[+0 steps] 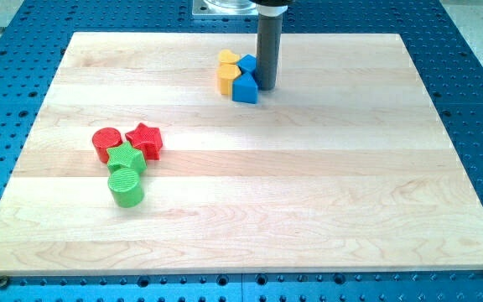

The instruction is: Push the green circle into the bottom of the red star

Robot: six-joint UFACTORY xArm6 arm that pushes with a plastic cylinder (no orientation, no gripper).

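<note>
While my tip (267, 87) touches the far blue blocks (246, 80), the green circle (126, 186) sits near-left, just below the red star (146, 139). I carry no claw.

You see a wooden bench (325, 168). Left of centre: red circle (106, 143), red star (145, 139), green star (127, 158), green circle (126, 186). Upper centre: two yellow blocks (228, 73), two blue blocks (246, 81).

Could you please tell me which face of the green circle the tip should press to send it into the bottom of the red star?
Press the green circle on its lower-left wall, pushing toward the view's top right, where the red star lies. Its round wall may slip sideways, so aim through the centre. A green star sits between them and would likely be shoved too. My tip is far off by the blue blocks.
</note>
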